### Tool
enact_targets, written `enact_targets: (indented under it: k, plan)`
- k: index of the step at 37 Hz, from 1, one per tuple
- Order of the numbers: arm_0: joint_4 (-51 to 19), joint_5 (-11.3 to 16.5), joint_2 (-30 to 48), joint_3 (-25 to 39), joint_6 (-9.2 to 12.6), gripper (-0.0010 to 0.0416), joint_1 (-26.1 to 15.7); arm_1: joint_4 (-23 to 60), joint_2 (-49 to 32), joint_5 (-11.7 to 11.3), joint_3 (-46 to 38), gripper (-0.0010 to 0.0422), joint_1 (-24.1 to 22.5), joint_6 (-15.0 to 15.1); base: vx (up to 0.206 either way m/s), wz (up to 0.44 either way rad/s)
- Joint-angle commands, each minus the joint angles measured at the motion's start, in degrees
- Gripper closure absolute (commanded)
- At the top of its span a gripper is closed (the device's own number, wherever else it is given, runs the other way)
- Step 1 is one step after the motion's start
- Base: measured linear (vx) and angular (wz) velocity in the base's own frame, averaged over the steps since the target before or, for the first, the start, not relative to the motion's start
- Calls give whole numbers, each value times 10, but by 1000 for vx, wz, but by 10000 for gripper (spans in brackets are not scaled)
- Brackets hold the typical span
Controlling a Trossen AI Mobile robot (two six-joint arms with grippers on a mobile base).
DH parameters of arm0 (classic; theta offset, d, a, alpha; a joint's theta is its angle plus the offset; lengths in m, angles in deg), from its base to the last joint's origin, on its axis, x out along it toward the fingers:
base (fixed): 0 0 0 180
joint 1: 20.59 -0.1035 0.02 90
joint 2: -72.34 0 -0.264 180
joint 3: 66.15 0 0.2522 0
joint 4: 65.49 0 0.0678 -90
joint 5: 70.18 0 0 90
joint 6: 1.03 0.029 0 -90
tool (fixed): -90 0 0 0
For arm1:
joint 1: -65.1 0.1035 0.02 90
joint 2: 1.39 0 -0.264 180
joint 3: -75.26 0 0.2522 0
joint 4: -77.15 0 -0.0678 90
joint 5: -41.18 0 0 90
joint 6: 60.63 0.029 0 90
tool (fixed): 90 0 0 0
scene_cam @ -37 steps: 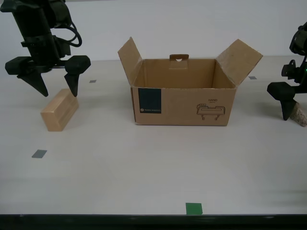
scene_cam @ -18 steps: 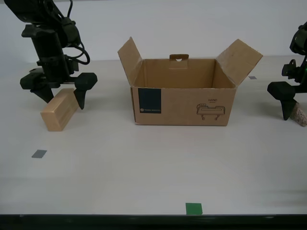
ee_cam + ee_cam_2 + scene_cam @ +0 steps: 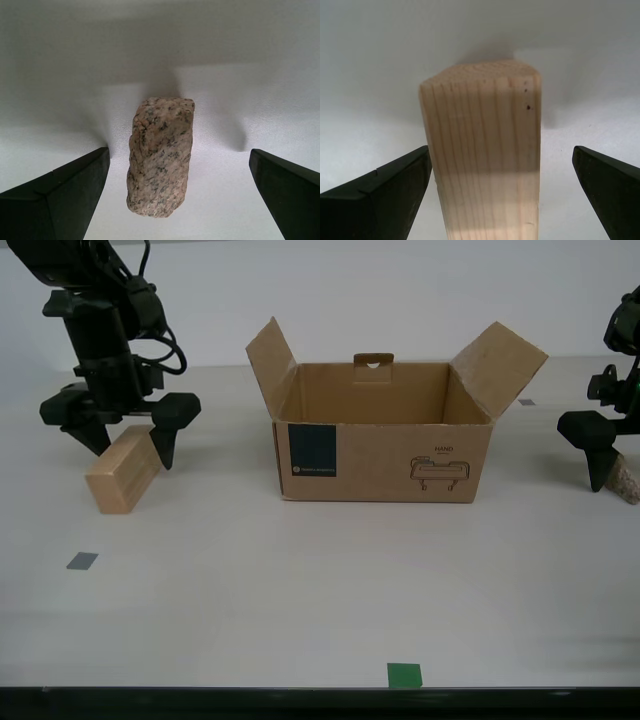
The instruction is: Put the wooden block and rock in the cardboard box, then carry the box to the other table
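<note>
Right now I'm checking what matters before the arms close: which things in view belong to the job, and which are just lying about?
Belong to the job:
wooden block
rock
cardboard box

Just lying about:
green square marker
grey square marker

you have the brown corrugated cardboard box (image 3: 382, 430) standing mid-table on the smooth pale table (image 3: 300, 590), flaps up. the light tan rectangular wooden block (image 3: 123, 470) lies well apart from it toward the exterior view's left, between the spread jaws of my second gripper (image 3: 125, 445). the small rough speckled rock (image 3: 626, 480) lies near the exterior view's right edge, well apart from the box, straddled by my first gripper (image 3: 175, 195).
</note>
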Motion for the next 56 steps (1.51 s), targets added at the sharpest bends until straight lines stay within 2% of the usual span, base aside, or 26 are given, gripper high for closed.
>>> enact_targets:
  k: [1, 7, 12, 38, 41, 46, 50, 56]
  plan:
    - [-2, -2, -1, 0, 0, 17, 0, 0, 0, -2, 0, 30, 1, -16, 0, 0]
    - [-2, -2, -1, 0, 0, 17, -3, 0, 0, -2, 0, 32, 1, -13, 0, 0]
    - [-3, -2, -1, 0, 0, 25, -3, -2, 0, -2, 0, 53, 1, -13, 0, 0]
    - [-6, -2, -1, 1, -3, 163, -8, -2, 0, -2, 0, 214, 0, -7, 0, 0]
    - [-6, -2, -1, 4, -7, 166, -9, -1, 0, 3, 0, 232, 0, -7, 0, 0]
    - [-6, -2, -1, 11, -15, 150, -11, -1, 0, 33, 0, 259, 0, -7, 0, 0]
    - [-6, -2, -1, 14, -18, 128, -12, -1, 0, 36, 0, 277, 0, -7, 0, 0]
    - [-6, -2, -1, 15, -17, 120, -13, -2, 0, 36, 0, 297, 0, -7, 0, 0]
